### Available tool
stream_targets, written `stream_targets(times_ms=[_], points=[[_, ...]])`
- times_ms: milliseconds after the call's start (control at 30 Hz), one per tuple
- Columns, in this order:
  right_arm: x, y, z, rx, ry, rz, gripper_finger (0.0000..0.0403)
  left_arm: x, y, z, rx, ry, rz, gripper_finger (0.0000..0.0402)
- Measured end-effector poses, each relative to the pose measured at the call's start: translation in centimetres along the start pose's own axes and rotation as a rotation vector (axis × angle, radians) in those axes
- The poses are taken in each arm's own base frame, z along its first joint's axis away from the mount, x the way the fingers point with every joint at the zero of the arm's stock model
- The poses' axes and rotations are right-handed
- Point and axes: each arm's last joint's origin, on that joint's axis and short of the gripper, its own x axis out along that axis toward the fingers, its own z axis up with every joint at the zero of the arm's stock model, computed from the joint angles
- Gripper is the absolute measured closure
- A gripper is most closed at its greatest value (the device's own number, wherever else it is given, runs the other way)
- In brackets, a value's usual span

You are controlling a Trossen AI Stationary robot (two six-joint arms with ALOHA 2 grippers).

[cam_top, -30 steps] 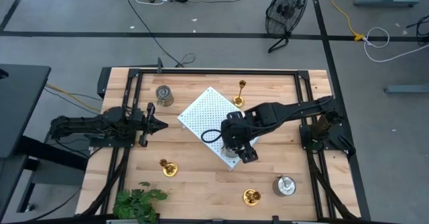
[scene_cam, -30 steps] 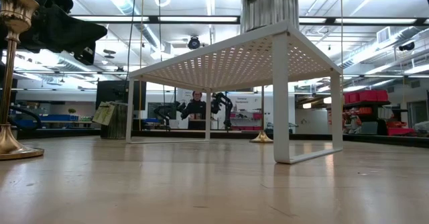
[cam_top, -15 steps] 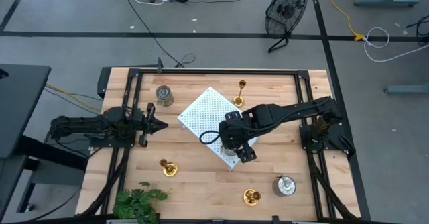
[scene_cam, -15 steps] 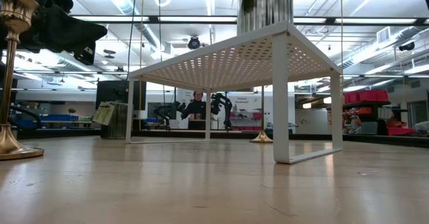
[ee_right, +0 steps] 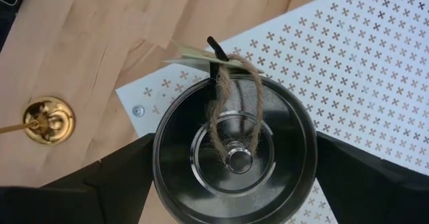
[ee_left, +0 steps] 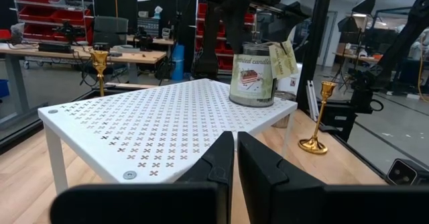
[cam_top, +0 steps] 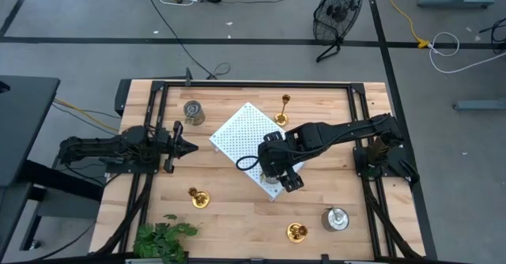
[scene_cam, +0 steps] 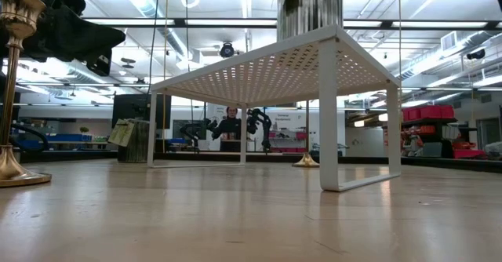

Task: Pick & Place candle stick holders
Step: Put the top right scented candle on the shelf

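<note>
Silver holder (ee_right: 234, 157) sits at the white board's (cam_top: 245, 133) corner, my right hand (cam_top: 274, 171) spread around it; lift clear next. Left hand (cam_top: 190, 146) waits clenched.

Legible text: "candles" on jar (ee_left: 253, 75) label; tags unreadable.

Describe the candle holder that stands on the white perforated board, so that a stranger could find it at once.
Find the white perforated board in the middle of the wooden table. On its corner nearest the right gripper stands a squat silver-grey cylindrical holder, with the open fingers on either side of it. Unlike the holders on the bare wood, it is raised on the board, and it has a picture label and twine-tied paper tags.
</note>
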Motion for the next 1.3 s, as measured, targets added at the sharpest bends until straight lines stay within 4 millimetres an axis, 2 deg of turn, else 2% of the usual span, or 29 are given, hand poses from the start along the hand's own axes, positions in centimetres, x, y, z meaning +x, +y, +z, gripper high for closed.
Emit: stream_targets(times_ms=[367, 667, 1300], points=[[0.02, -0.01, 0.05, 0.0, -0.004, -0.002, 0.0036, 0.0, 0.0, 0.0, 0.0, 0.0, 0.0, 0.0376], [0.09, -0.02, 0.06, -0.005, -0.002, -0.003, 0.0007, 0.0, 0.0, -0.01, 0.0, 0.0, 0.0, 0.0376], [0.09, -0.01, 0.06, -0.008, -0.003, -0.001, 0.0007, 0.0, 0.0, 0.0, 0.0, 0.0, 0.0, 0.0376]])
